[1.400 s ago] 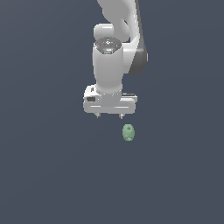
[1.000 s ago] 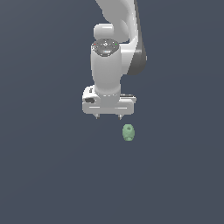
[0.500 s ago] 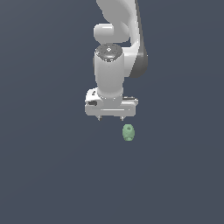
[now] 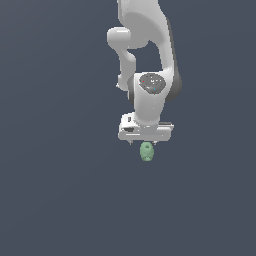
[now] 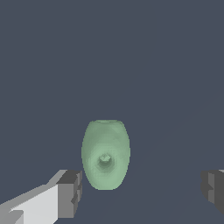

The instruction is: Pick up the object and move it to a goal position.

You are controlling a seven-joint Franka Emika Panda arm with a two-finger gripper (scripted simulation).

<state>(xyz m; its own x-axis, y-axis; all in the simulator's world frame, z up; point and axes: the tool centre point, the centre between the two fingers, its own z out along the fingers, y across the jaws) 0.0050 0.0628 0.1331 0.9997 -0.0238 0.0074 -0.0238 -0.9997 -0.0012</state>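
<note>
Fingers spread wide on the gripper, nothing held, and the green blob lies on the dark floor between them, nearer the one at its 8 o'clock than the one at 4 o'clock. One blob, one gripper, one arm. It looks light, stiff and matte, so probably not slippery; I'd pinch across its rounded middle.

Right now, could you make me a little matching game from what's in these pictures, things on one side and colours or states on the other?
Things:
1. object
2. tool
3. arm
4. fingertips

Descriptions:
A. white, curving down from above
B. dark grey blocks
C. pale green, egg-shaped
D. open, the object between its fingers, untouched

Pairs: 1-C, 2-D, 3-A, 4-B
</note>
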